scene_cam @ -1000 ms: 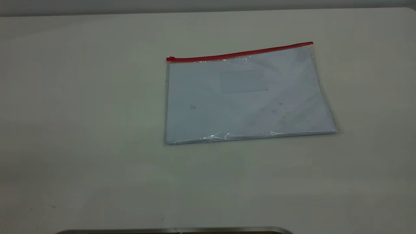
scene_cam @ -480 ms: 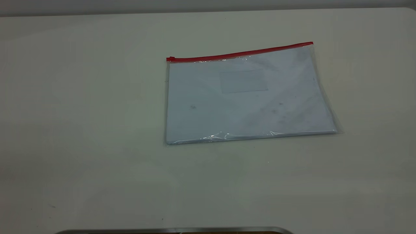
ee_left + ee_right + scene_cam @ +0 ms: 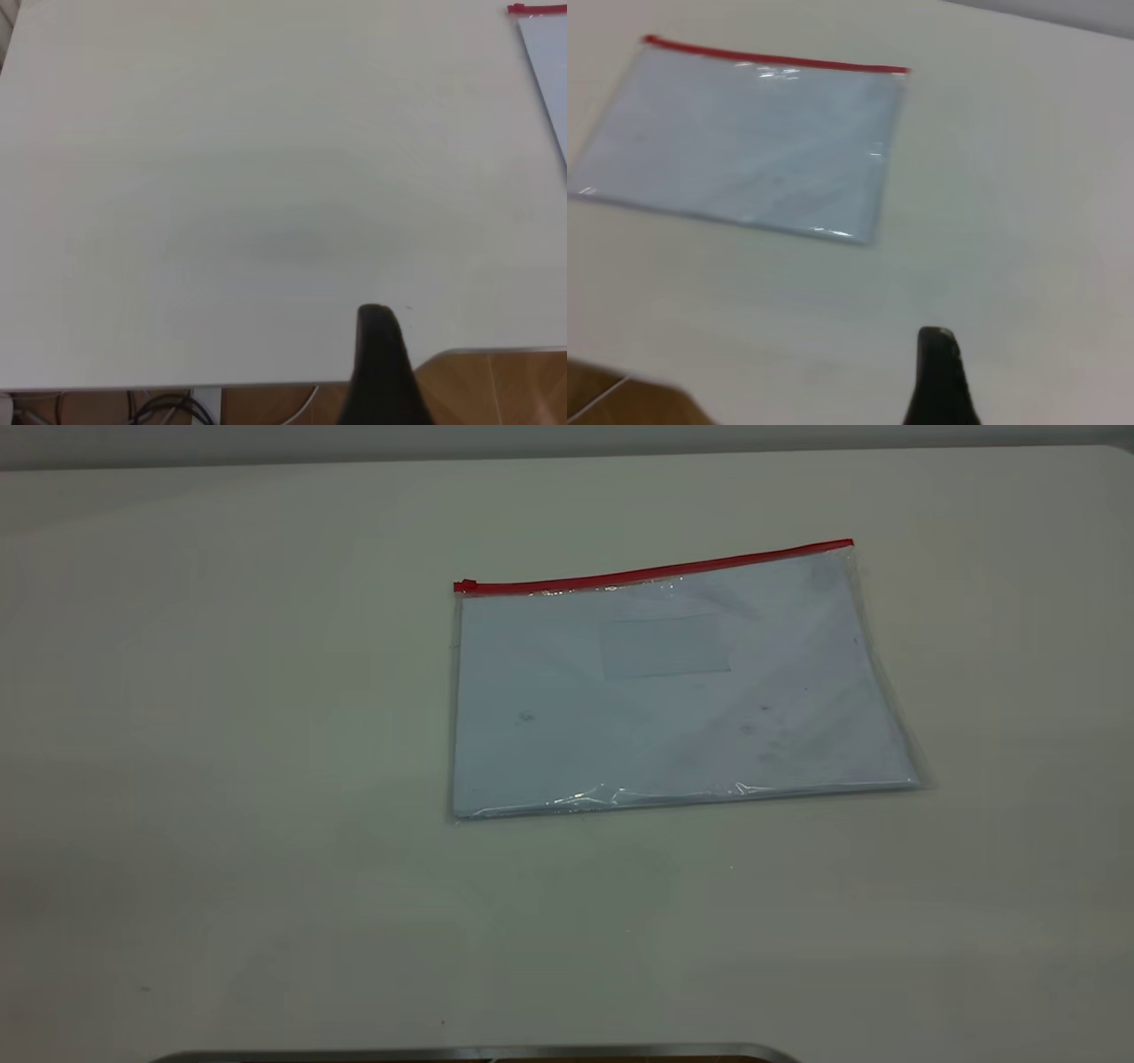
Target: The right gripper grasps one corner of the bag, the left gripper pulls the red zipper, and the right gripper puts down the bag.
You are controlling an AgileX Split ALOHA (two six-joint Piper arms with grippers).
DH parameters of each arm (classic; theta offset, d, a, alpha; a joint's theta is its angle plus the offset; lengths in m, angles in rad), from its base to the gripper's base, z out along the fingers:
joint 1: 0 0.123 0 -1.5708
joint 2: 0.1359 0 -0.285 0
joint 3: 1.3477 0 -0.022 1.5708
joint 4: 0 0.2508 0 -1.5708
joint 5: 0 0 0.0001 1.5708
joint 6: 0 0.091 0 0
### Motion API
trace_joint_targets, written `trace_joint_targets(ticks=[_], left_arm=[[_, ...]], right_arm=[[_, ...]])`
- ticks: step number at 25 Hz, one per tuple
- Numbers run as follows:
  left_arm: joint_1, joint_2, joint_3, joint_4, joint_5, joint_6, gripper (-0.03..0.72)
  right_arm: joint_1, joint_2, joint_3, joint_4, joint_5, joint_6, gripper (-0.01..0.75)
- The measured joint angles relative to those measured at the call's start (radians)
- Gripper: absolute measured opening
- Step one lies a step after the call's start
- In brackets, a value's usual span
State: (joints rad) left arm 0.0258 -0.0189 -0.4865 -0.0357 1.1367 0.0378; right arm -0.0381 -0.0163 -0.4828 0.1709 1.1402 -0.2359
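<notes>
**Bag flat on counter, both grippers clear of it**

- Bag [image 3: 673,691]: you have it lying flat on the counter [image 3: 221,735], right of centre in the upper half of the exterior frame. White sheets show inside, with a faint rectangular pocket near the top edge.
- Zipper [image 3: 656,569]: a red strip along the bag's far edge, sloping up to the right. Its slider [image 3: 464,585] sits at the left end.
- Corner [image 3: 848,547]: the red strip's right end, at the upper right of the bag, with nothing touching it.
- Left gripper [image 3: 381,372]: you see one dark finger over bare counter, the bag's red end only at the upper right of that frame. You cannot tell how its jaws stand.
- Right gripper [image 3: 939,381]: one dark finger at the lower edge, well apart from the bag [image 3: 744,142]. Its jaws likewise cannot be judged.
</notes>
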Motion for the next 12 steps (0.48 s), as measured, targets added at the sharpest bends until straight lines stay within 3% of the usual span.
trace_joint_targets(ticks=[5,12], left_arm=[[0.0,0.0,0.0,0.0,0.0,0.0,0.59],[0.0,0.0,0.0,0.0,0.0,0.0,0.59]], right_arm=[[0.0,0.0,0.0,-0.069,-0.002,0.107,0.576],[0.0,0.0,0.0,-0.07,-0.002,0.12,0.576]])
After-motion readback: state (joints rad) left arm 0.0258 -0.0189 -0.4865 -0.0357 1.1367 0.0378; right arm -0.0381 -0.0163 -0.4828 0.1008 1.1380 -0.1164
